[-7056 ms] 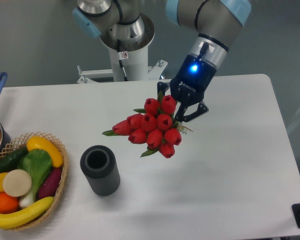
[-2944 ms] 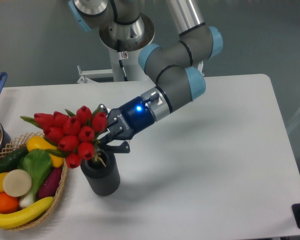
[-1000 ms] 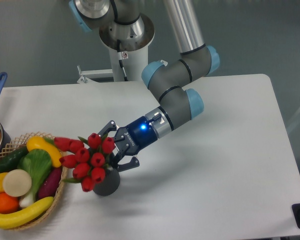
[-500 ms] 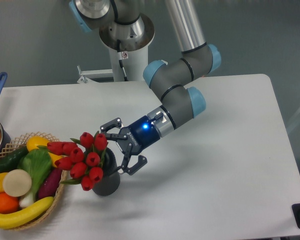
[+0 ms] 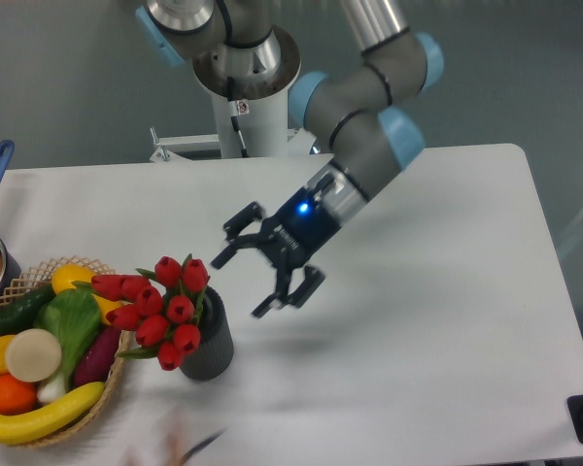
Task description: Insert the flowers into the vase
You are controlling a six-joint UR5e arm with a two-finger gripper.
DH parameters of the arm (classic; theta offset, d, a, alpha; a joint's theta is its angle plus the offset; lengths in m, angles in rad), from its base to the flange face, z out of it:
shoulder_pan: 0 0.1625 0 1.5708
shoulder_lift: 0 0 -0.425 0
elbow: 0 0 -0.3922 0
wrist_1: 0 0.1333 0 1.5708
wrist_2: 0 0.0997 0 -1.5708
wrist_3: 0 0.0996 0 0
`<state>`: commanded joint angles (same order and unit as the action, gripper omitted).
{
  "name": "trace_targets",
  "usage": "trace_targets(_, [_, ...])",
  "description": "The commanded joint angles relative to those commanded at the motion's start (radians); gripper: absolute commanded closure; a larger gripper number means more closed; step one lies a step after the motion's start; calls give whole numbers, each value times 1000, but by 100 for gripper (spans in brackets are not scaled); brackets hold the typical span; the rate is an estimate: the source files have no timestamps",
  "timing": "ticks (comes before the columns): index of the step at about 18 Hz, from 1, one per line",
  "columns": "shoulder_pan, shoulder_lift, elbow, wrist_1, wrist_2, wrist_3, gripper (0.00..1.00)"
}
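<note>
white table point(image 5: 447, 291) | flowers point(image 5: 155, 309) left leaning in vase point(image 5: 212, 342) | claw point(image 5: 258, 267) spread empty, now lifted away

The flowers point(image 5: 155, 311) look like smooth, slightly glossy plastic; the vase point(image 5: 212, 345) is matt dark grey (its ribbing hardly shows from here); the basket point(image 5: 117, 361) is rough woven wicker; the table point(image 5: 447, 320) is smooth matt white; the gripper point(image 5: 257, 274) is matt black, its fingers spread.
</note>
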<state>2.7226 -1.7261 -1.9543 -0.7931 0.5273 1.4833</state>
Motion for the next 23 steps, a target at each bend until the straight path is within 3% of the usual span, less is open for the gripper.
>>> trace_targets(2, [40,74,11,-5,81,-8,0])
trace_targets(6, [77,161,14,-9,199,-5,0])
trace_targets(9, [95,206,35,-29,408,5,0])
trace_targets(12, [91,229,70,-102,500,49,0])
trace_targets(16, [111,269,112,-256,621,248,0])
trace_targets(21, [198,309,130,-388,651,490,0])
trace_targets(23, [232,319,130,-414,661,587,0])
